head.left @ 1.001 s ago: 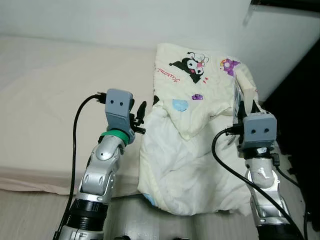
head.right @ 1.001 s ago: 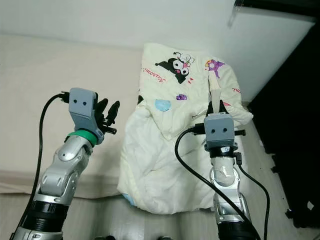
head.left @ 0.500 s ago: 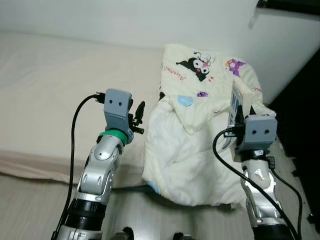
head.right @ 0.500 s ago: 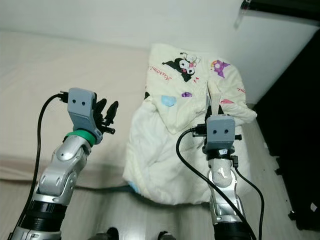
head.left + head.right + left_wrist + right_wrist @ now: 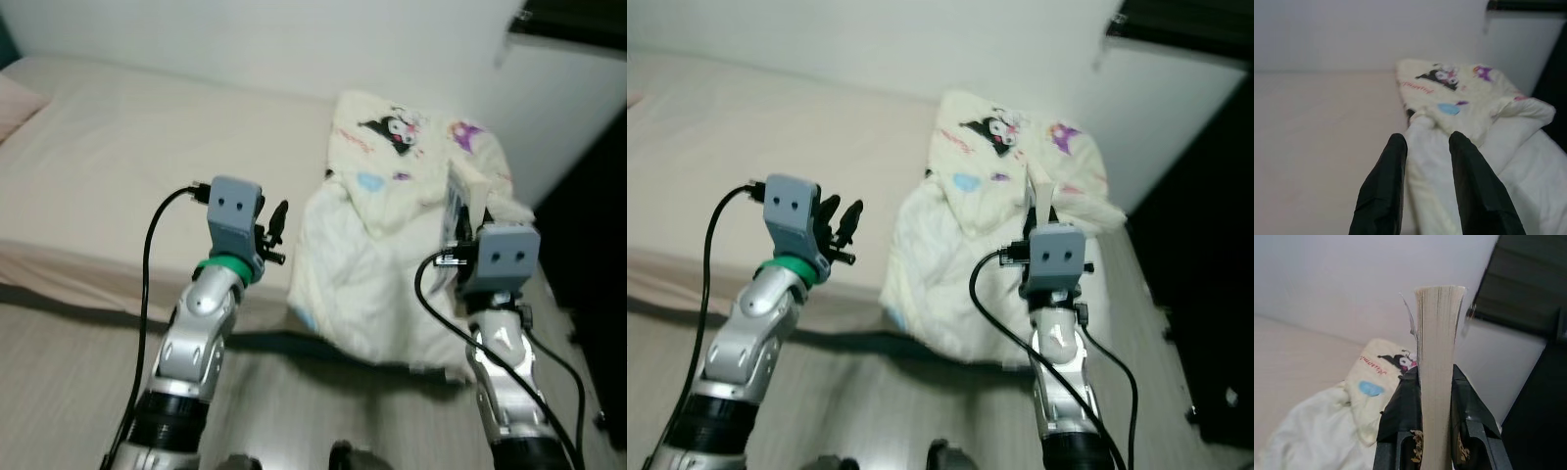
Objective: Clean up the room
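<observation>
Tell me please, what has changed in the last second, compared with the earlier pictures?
Mostly the camera moved: the view shifted, showing more floor, so the robot seems to step back from the bed. The right gripper stays shut on the book, held upright. The left gripper stays raised, fingers apart, empty. The blanket lies as before.

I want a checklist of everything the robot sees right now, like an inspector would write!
Surface: beige bed, sheet-covered mattress, wooden floor beside it.
Job's things: book held upright, page edges facing the wrist camera.
Clutter: cream cartoon-print blanket bunched at the bed's end, hanging over the edge.
Grippers: right gripper shut on the book; left gripper raised over the bed, jaws apart, holding nothing.
Cables: black cable looping along each forearm.
Surroundings: white wall, dark furniture on the right.
</observation>
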You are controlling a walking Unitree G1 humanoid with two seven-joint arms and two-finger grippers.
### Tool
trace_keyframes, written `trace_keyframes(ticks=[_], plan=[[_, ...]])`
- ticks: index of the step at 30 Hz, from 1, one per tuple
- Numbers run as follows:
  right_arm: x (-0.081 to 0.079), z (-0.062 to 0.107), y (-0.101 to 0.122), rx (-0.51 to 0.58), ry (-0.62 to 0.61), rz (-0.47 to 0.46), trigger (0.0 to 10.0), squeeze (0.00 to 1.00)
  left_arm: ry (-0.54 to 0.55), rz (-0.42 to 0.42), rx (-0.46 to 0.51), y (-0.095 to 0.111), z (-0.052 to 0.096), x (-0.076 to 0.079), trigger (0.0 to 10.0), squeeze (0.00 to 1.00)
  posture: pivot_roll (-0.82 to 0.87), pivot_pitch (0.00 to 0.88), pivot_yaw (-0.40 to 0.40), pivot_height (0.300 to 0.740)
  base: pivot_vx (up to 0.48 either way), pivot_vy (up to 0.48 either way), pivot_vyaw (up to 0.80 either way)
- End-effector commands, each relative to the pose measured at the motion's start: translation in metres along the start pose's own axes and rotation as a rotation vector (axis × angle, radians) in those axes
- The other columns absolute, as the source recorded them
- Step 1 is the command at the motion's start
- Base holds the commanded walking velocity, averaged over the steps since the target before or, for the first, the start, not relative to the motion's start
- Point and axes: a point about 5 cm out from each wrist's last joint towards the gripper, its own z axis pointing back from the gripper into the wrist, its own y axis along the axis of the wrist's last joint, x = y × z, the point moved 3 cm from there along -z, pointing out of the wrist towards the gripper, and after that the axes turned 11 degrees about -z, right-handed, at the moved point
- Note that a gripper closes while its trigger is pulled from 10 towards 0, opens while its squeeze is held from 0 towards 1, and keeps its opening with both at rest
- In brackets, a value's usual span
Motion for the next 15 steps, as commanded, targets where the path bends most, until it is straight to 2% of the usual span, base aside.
trace_keyframes(ticks=[1,15], plan=[[0.005,-0.0016,0.0025,0.003,-0.02,-0.043,10.0,0.0,-0.015,-0.004,-0.019,-0.004,-0.0001,0.0036,10.0,0.0,0.0,0.103,-0.006,0.74,0.0,0.0,0.79],[0.0036,-0.0036,0.0016,-0.006,-0.011,-0.074,10.0,0.0,-0.029,-0.008,-0.04,-0.0073,0.0006,0.006,10.0,0.0,0.0,0.097,-0.01,0.74,0.0,0.0,0.78]])
